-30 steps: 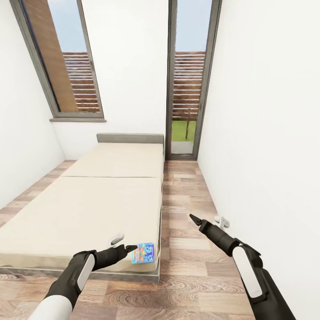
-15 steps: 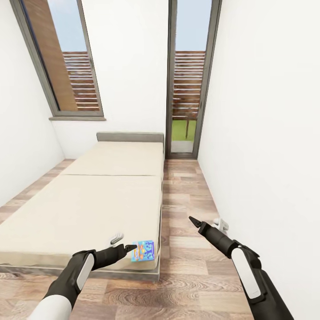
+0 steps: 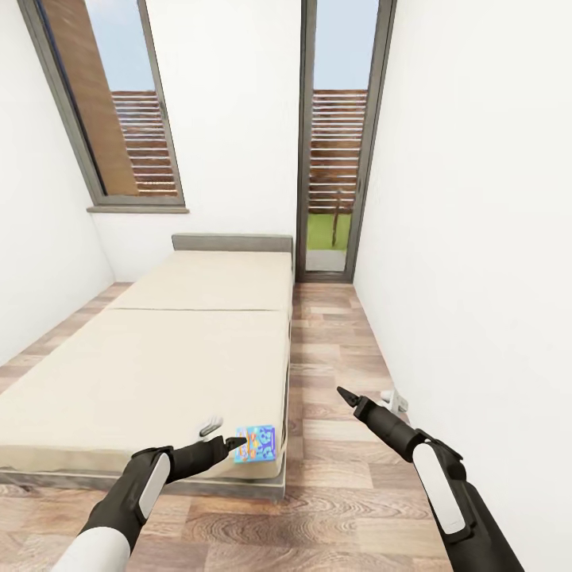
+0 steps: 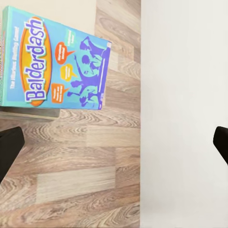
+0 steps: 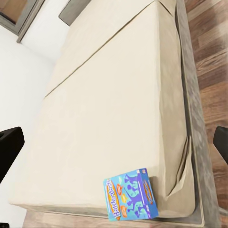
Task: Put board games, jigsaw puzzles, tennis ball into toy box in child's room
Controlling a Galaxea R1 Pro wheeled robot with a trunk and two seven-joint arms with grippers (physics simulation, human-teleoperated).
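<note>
A small blue board game [image 3: 256, 443], lettered Balderdash, lies flat at the near right corner of the cream bed [image 3: 159, 357], partly over its edge. My left gripper [image 3: 222, 434] hovers just left of the box, open and holding nothing. In the left wrist view the board game [image 4: 54, 66] lies ahead of the widely parted fingertips [image 4: 9, 147], with wood floor beyond. My right gripper [image 3: 369, 395] hangs open over the floor strip, right of the bed. Its wrist view looks down on the bed [image 5: 109, 95] and the board game [image 5: 130, 193].
A white wall [image 3: 477, 238] runs close along the right. A narrow strip of wood floor [image 3: 326, 373] lies between it and the bed. At the far end stand a glass door [image 3: 338, 143] and a tall window [image 3: 111, 103].
The whole head view has shifted slightly, so the bed and box sit a little higher in the picture. Both arms keep nearly the same pose, and both grippers stay open.
</note>
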